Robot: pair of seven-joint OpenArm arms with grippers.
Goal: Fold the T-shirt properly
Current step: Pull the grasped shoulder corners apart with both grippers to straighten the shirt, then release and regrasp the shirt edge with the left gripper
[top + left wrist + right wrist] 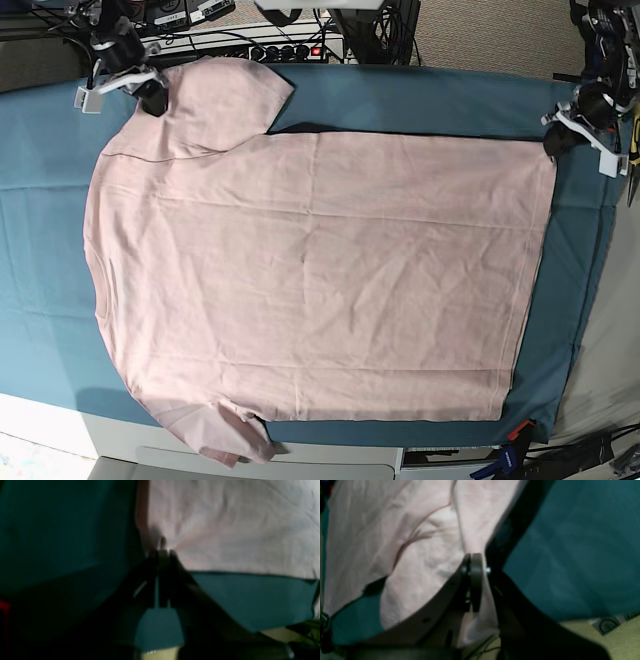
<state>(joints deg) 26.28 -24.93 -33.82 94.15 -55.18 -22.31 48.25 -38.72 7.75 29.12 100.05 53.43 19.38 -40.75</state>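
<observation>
The pale pink T-shirt (pixel 320 270) lies spread flat, plain side up, on the teal table cloth (pixel 40 150), neck end to the left and hem to the right. At the far right, my left gripper (pixel 553 141) is shut on the far hem corner; the left wrist view shows the fingers (pixel 163 551) pinching pink cloth (pixel 237 525) that puckers toward them. My right gripper (pixel 152 97), at the far left, is shut on the far sleeve. In the right wrist view its closed fingers (pixel 472 555) hold a gathered ridge of the shirt (pixel 395 530).
A power strip and cables (pixel 290 45) run behind the table's far edge. A small blue and orange clamp (pixel 510 455) sits at the near right corner. The cloth hangs over the right edge (pixel 585 300), with floor beyond it.
</observation>
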